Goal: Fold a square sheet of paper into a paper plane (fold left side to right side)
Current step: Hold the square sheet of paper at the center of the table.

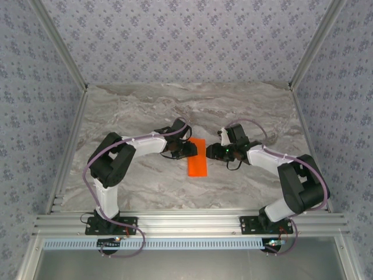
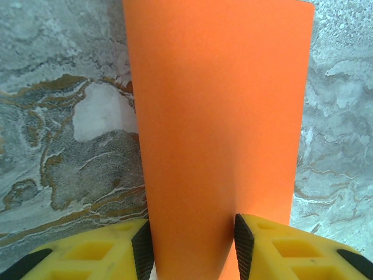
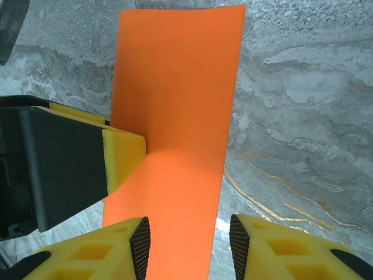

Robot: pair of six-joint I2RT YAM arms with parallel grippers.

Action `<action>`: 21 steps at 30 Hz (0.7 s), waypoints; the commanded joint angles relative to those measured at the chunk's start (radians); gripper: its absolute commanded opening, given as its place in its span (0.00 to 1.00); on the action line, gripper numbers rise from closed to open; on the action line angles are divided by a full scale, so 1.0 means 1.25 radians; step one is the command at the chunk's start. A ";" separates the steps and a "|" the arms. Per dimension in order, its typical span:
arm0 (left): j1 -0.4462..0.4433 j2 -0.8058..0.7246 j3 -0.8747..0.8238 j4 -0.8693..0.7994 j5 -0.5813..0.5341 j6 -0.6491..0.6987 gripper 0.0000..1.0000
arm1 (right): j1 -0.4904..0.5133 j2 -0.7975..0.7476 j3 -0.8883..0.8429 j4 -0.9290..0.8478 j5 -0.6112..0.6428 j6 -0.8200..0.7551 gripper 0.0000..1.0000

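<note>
From above, the orange sheet of paper (image 1: 197, 158) lies mid-table between the left gripper (image 1: 187, 149) and the right gripper (image 1: 214, 153), with bare marble tabletop (image 1: 145, 105) all round. In the left wrist view, half-open fingers (image 2: 143, 251) are over the sheet, one near its left edge. In the right wrist view, half-open fingers (image 3: 140, 245) have one pad over the sheet, one pad clear of its edge.

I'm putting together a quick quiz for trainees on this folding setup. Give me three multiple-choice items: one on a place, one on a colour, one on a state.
1. Where is the paper?
A. against the far wall
B. between the left gripper and the right gripper
C. on an arm's base

2. What colour is it?
A. orange-red
B. blue
C. white

3. What state is it in?
A. crumpled
B. torn in two
C. flat, a narrow rectangle

Answers:
1. B, the top view shows a gripper at each side of it.
2. A, it is bright orange in every view.
3. C, both wrist views show a smooth surface and straight edges.
</note>
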 commanded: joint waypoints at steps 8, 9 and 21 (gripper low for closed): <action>0.000 0.073 -0.032 -0.017 -0.056 -0.004 0.44 | 0.020 0.069 0.015 0.041 -0.060 0.032 0.28; 0.000 0.073 -0.031 -0.017 -0.056 -0.004 0.44 | 0.022 0.077 0.019 0.044 -0.063 0.033 0.27; -0.001 0.069 -0.030 -0.024 -0.058 0.000 0.44 | 0.036 0.159 0.049 0.020 -0.049 0.027 0.18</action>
